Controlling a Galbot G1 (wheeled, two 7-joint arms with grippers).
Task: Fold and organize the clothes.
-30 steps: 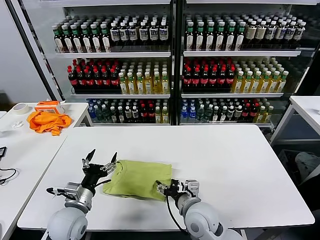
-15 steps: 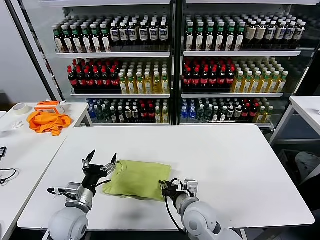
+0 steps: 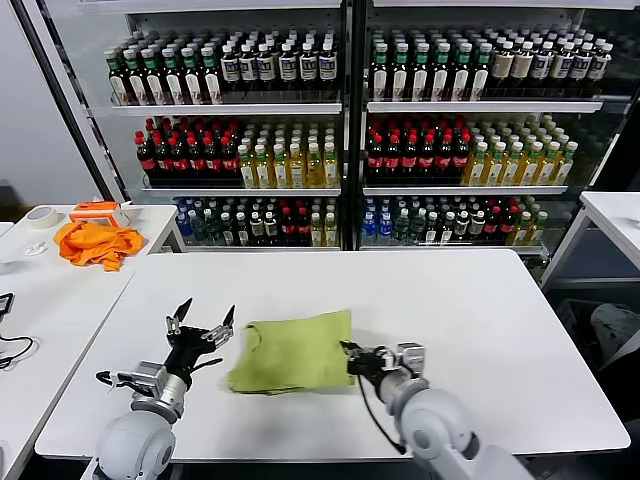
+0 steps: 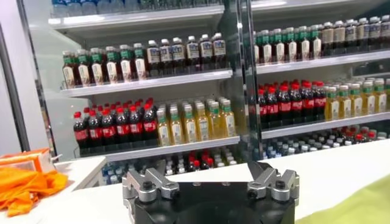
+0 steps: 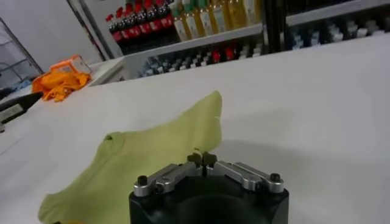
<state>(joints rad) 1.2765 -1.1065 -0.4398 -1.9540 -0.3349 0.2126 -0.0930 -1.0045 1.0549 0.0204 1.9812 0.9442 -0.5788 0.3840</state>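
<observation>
T-shirt (image 3: 292, 351): lime-green, lying folded on the near part of the white table (image 3: 480, 310), between the two grippers; the collar end points toward the left gripper.
Shirt change: a second ago its right edge lay flat and low near the table's front; now that edge sits farther back and to the right, and the right wrist view shows a corner (image 5: 211, 103) of the cloth standing up off the table.
Right gripper (image 3: 352, 362): fingers pressed together, tips at the shirt's right edge; a second ago they were spread beside the cloth, nearer the robot. In the wrist view the tips (image 5: 205, 159) meet right at the cloth's hem, so it looks pinched on the shirt edge, though how much fabric is caught is hard to tell.
Left gripper (image 3: 200, 322): fingers spread wide, hovering just beside the collar end, not touching; it has not moved over the last second.
Meaning: the right side has gone from reaching to gripping and has dragged or lifted its edge, pulling the whole folded shirt back and to the right.
Risk: a thin pinch could slip.
Orange cloth (image 3: 96, 243): on the side table, well apart, not involved.
</observation>
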